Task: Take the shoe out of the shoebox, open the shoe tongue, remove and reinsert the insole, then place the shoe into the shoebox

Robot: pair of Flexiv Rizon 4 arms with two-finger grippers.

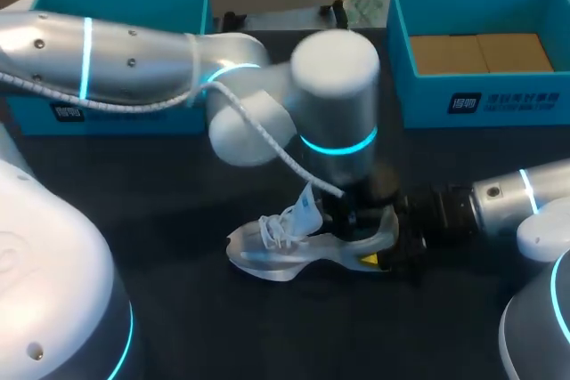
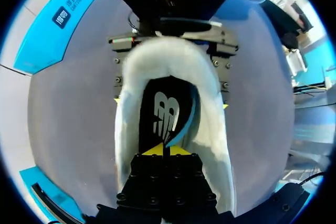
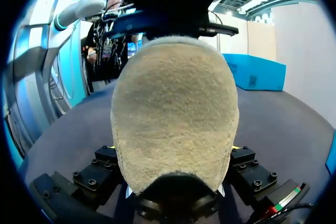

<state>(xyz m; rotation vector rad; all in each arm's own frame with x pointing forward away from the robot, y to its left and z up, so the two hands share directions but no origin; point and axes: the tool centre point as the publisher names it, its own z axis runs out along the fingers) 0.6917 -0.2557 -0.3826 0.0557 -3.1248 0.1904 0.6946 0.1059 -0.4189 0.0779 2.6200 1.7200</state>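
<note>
Pinching the insole [image 2: 160,116] in my left gripper [image 2: 163,150]; right gripper [image 3: 173,148] clamps the shoe [image 1: 276,251] by its heel mid-tabletop, shoebox [image 1: 481,100] at far right corner.

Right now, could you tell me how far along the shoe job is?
Done: shoe is out on the table. In hand: right end effector clamps its heel, left end effector pinches the insole inside; removing or reinserting, unclear. Left: returning it to the shoebox.

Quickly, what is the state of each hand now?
Left hand: closed, pinching the insole.
Right hand: closed on the shoe at its heel.
</note>
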